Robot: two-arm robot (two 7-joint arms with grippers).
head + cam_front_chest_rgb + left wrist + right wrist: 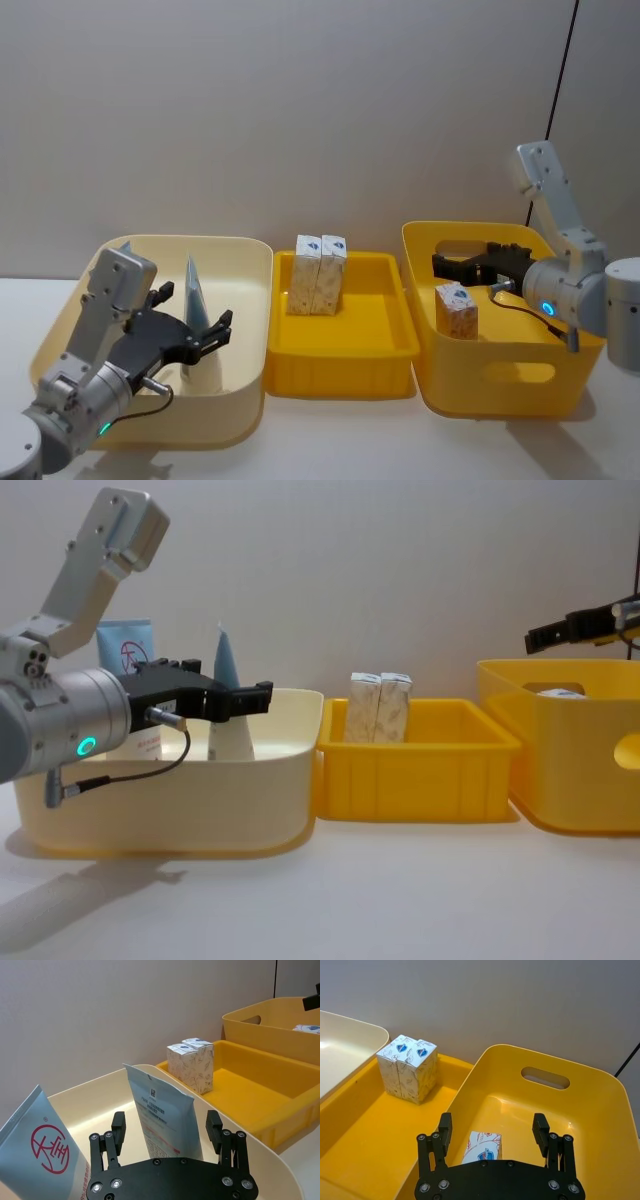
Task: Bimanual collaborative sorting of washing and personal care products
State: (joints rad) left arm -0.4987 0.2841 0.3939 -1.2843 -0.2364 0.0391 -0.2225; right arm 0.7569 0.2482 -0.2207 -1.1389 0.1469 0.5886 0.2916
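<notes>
The left gripper [192, 333] hangs inside the cream bin [245, 330] with its fingers spread wide and nothing in them. It points level toward the bin's inner side. In the left wrist view, a light-blue-and-white tube [162, 1120] stands straight ahead, framed evenly by the two fingers. Its long axis is upright, with the flat crimped end on top and the cap end down on the bin floor. It shows its broad printed face to the palm and its thin edges to the fingers. From the chest view the fingertips seem to reach level with the tube or a little past it. I judge that closing them, perhaps after a slight advance, would catch it across its width.

A second tube [42, 1145] with a red round logo leans just beside the left finger, close enough to be nudged.

The right gripper [492, 1122] is also wide open and empty. It hovers over the deep yellow bin [600, 1110], with a white carton [482, 1147] directly beneath it.

Two more cartons [318, 275] stand touching in the yellow tray [380, 340] between the bins on the counter [330, 430]. Both arms look about equally far from them.
</notes>
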